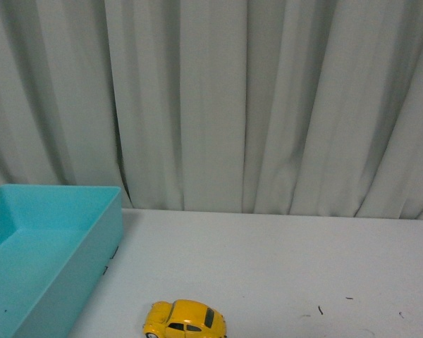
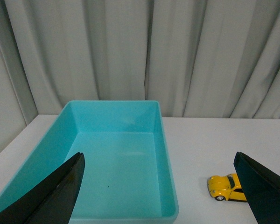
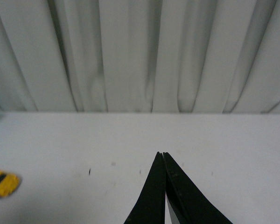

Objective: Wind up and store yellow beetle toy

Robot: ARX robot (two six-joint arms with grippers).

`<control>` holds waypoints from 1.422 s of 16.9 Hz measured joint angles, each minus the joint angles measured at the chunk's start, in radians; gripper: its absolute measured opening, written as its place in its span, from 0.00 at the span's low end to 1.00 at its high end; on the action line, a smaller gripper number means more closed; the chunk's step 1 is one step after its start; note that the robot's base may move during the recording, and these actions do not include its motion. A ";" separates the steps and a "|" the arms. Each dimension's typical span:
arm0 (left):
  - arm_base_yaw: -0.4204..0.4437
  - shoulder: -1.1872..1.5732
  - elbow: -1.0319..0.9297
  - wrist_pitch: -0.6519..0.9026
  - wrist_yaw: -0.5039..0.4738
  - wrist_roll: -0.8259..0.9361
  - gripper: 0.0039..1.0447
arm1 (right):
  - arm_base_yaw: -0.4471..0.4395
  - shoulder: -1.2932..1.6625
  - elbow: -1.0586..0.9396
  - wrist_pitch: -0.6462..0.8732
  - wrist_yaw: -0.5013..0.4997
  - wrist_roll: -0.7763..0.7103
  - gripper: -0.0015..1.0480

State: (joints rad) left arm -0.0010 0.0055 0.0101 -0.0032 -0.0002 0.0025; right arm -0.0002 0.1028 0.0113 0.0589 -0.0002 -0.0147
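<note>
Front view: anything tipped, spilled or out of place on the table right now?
Nothing stands out. The yellow beetle toy sits upright on its wheels on the white table, apart from the teal bin. Only a few tiny dark specks mark the table.

We see the yellow beetle toy [image 1: 185, 320] standing upright on its wheels on the white surface [image 1: 289, 260]. It is outside the teal bin [image 1: 92, 271], to the right of it and clear of its wall. In the front view its glossy, rounded body is side-on, with dark side windows and one dark slanted pane toward the end away from the bin. In the left wrist view the toy [image 2: 224, 186] sits beside the bin's long side wall [image 2: 166, 154], lying crosswise to that wall, and a black wheel with a silver hub shows at the end nearer the bin. We cannot tell which end is its front.
</note>
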 joint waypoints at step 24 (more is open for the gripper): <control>0.000 0.000 0.000 0.000 0.000 0.000 0.94 | 0.000 -0.100 0.000 -0.063 0.000 0.000 0.93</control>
State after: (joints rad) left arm -0.0010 0.0055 0.0101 -0.0032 -0.0006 0.0025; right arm -0.0002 0.0025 0.0113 -0.0036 0.0002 -0.0147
